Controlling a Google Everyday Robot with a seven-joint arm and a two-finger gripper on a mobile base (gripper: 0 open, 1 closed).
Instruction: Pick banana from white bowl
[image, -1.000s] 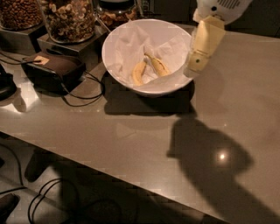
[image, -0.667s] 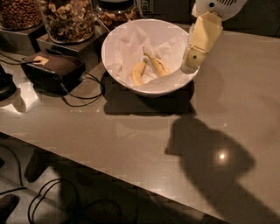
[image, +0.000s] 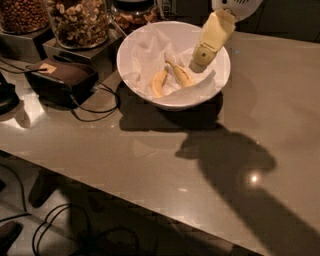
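Grey counter (image: 125, 155) carries the white bowl (image: 129, 59) near its back edge. Pincer (image: 196, 64) hangs inside the bowl's right half; whether it is open or closed cannot be told. Banana (image: 182, 76) lies in the bowl just beside the pincer tip, with a shorter banana (image: 159, 83) to its left.

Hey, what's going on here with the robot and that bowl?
The robot's gripper hangs over the white bowl, close beside the banana. Nothing is lifted yet: the banana lies on white paper in the bowl, next to a shorter banana. Jars of nuts stand behind the bowl on the table.
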